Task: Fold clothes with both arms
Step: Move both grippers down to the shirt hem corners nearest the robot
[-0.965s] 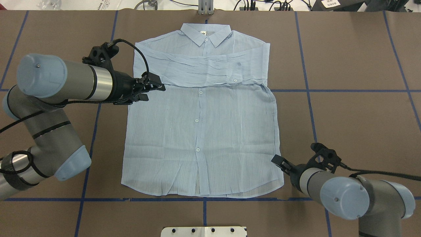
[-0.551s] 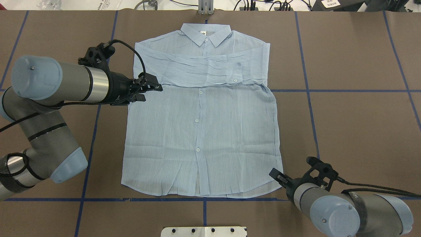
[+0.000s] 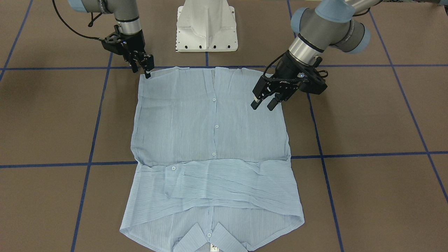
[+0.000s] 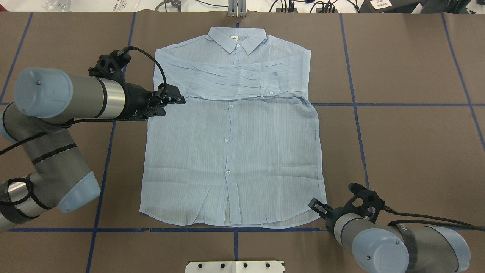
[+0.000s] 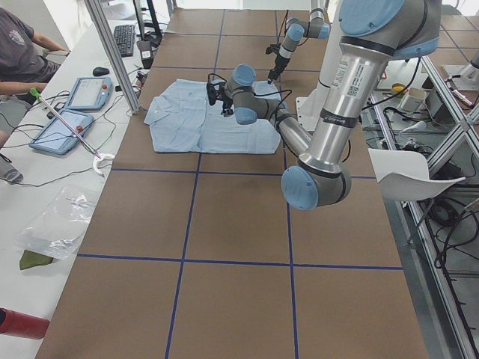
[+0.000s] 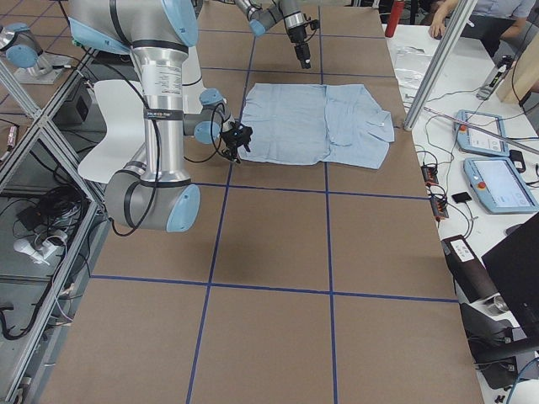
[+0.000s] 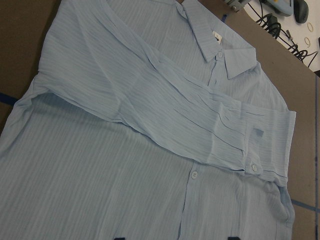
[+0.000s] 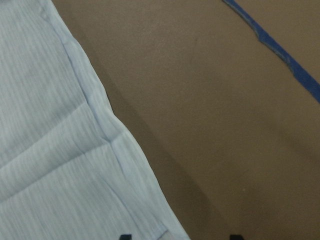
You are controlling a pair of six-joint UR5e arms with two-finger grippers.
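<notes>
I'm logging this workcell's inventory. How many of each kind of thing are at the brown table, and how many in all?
Shirt: 1
Robot arms: 2, left arm and right arm
White pedestal base: 1
Total: 4

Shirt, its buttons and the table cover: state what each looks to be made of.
Shirt: thin woven cloth, matte, perhaps light cotton or a blend; fine stripes, soft creases, doubled layers read darker, so slightly sheer.
Buttons: small, white, smooth, likely plastic.
Table cover: flat matte brown sheet, paper or board by its look, marked with blue tape lines.
</notes>
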